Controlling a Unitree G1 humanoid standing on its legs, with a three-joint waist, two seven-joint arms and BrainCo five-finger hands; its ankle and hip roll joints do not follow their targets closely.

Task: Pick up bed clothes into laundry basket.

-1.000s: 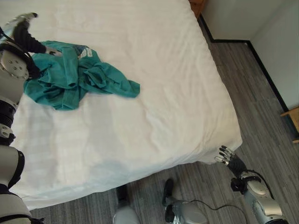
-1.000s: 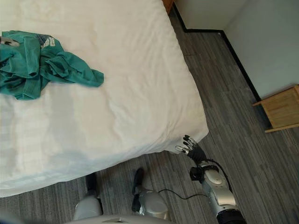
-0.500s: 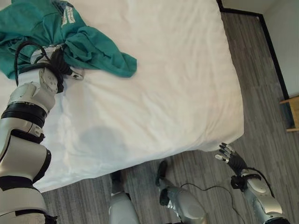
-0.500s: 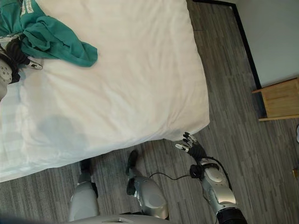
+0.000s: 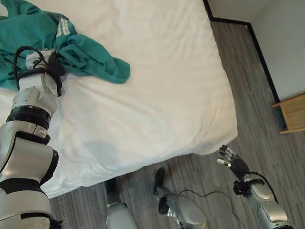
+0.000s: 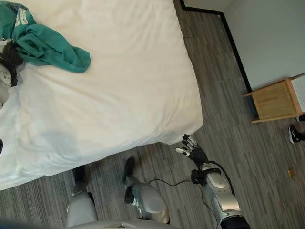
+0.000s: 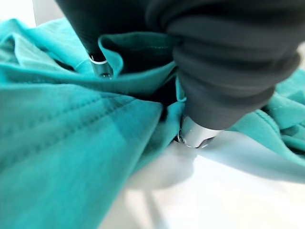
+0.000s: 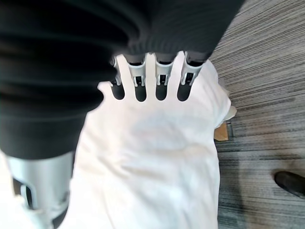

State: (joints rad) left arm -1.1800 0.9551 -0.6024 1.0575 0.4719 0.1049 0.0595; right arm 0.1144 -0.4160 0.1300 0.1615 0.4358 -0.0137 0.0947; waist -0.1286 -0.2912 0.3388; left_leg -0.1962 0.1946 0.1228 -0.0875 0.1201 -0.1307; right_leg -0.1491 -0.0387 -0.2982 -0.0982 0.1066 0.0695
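A crumpled teal garment (image 5: 71, 45) lies on the white bed (image 5: 157, 90) near its far left part, also as the teal garment (image 6: 45, 43). My left hand (image 5: 51, 66) is pushed into the near edge of that cloth. In the left wrist view teal folds (image 7: 71, 138) wrap round the hand (image 7: 224, 62) and cover its far end. My right hand (image 5: 230, 159) hangs open over the floor just off the bed's near right corner. Its straight fingers (image 8: 159, 81) point at the white sheet (image 8: 152, 157) and hold nothing.
Grey plank floor (image 6: 228, 95) runs along the bed's right side to a wall with black skirting. A low wooden table (image 6: 275, 99) stands by that wall. A person's dark shoe (image 6: 294, 132) shows beside it at the right edge.
My left hand came down from above the cloth's far side and has moved into its near edge. The camera has shifted. My right hand stays by the bed corner.
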